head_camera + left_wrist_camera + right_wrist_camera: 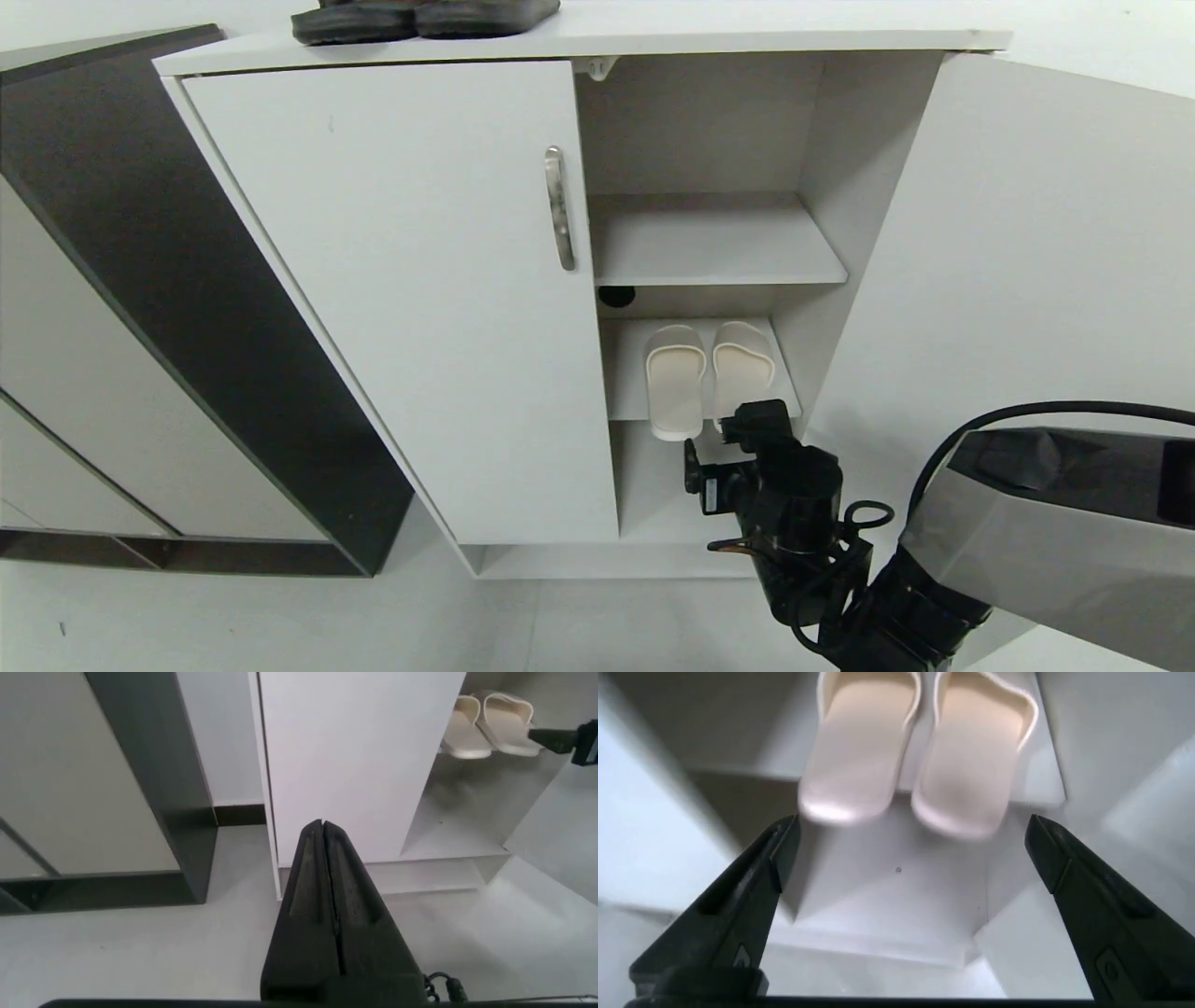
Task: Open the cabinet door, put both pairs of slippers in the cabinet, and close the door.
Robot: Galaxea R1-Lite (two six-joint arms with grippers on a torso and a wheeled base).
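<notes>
I see right jaws spread wide, empty, just before white slipper pair [674, 378] on middle shelf of cabinet [653, 42]. Right door [1027, 261] open. Black pair [420, 17] atop cabinet. Left jaws closed, empty.

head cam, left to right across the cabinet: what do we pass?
dark grey panel → closed left cabinet door → door handle → cream slippers → open right cabinet door

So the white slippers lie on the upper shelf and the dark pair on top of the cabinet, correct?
No: the head view shows the white slippers on the middle shelf, not the upper shelf. The dark pair is atop the cabinet.
</notes>
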